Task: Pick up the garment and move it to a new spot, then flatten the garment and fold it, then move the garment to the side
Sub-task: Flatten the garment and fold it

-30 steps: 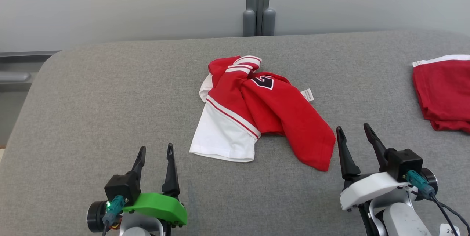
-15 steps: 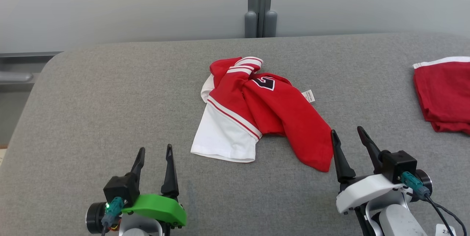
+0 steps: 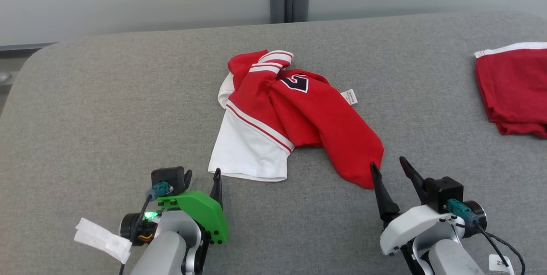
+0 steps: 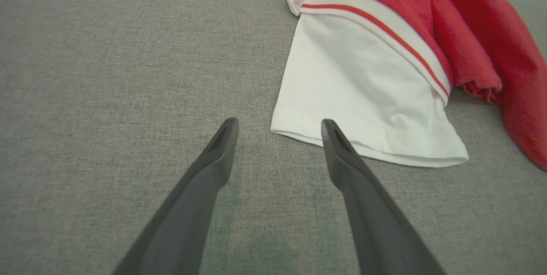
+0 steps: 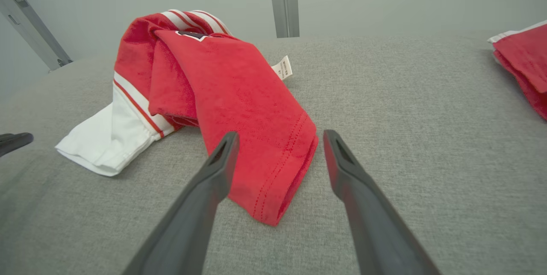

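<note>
Garment point(image 3: 295, 116) lay crumpled on the grey surface point(image 3: 107, 108), soft and light by the look, likely to sag when lifted. Left hand point(image 4: 278, 122) stood fingers apart at the white hem point(image 4: 367, 149), right hand point(image 5: 280, 134) likewise at the red corner point(image 5: 273, 211); those edges seemed the best holds.

The red-and-white garment point(image 3: 295, 116) lies crumpled mid-table, white sleeve spread flat toward the front.

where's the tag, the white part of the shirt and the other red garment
tag point(image 3: 349, 96): head view, middle of the white label.
white part point(image 3: 248, 153): head view, middle of the white panel.
other red garment point(image 3: 515, 87): head view, its red top face.
</note>
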{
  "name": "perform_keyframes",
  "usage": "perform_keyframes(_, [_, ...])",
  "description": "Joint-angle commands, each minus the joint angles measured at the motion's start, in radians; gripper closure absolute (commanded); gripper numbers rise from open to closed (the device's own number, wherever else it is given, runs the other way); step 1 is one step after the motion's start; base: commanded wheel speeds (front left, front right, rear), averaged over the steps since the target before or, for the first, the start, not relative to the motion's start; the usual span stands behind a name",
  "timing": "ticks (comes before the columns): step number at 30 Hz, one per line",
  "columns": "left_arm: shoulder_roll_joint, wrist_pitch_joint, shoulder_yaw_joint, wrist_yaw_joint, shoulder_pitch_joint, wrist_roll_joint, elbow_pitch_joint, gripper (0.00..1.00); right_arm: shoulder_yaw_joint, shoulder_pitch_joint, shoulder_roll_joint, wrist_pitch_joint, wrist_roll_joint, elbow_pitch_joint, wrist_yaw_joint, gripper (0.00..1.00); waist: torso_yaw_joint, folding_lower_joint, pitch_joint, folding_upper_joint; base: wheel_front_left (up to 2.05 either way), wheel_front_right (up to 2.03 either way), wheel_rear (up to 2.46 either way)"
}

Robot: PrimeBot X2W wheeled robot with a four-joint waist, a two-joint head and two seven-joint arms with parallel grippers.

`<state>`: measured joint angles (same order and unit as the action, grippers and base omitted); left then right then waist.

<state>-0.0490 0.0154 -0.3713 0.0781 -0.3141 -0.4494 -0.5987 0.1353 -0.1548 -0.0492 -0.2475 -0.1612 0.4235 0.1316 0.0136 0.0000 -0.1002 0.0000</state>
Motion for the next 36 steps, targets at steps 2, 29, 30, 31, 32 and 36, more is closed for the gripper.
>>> perform_keyframes(2, [-0.003,-0.013,-0.001,0.013,-0.046,-0.026,-0.032,0.0,0.019,-0.02,-0.002,0.009,-0.003,0.014,-0.002,0.0,0.041,0.0,-0.044,0.0,0.0,0.0,0.0])
perform_keyframes(29, [-0.004,0.059,-0.172,0.092,-0.068,-0.164,-0.022,1.0,0.099,-0.104,-0.002,0.07,-0.068,0.227,-0.002,0.71,0.004,0.0,-0.049,0.0,0.0,0.0,0.0])
perform_keyframes(30, [-0.004,0.063,-0.176,0.096,-0.061,-0.166,-0.014,1.0,0.098,-0.112,-0.003,0.064,-0.074,0.247,-0.002,0.9,0.001,0.0,-0.046,0.0,0.0,0.0,0.0])
perform_keyframes(31, [-0.004,0.066,-0.177,0.098,-0.058,-0.168,-0.009,1.0,0.097,-0.121,-0.003,0.06,-0.081,0.262,-0.002,1.0,-0.001,0.0,-0.045,0.0,0.0,0.0,0.0])
perform_keyframes(32, [-0.004,0.066,-0.177,0.099,-0.057,-0.17,-0.006,1.0,0.097,-0.125,-0.002,0.056,-0.089,0.27,-0.002,1.0,-0.001,0.0,-0.044,0.0,0.0,0.0,0.0])
perform_keyframes(36, [-0.012,0.084,-0.171,0.098,-0.048,-0.173,0.006,1.0,0.1,-0.152,-0.003,0.03,-0.12,0.295,-0.002,1.0,0.001,0.0,-0.042,0.0,0.0,0.0,0.0])
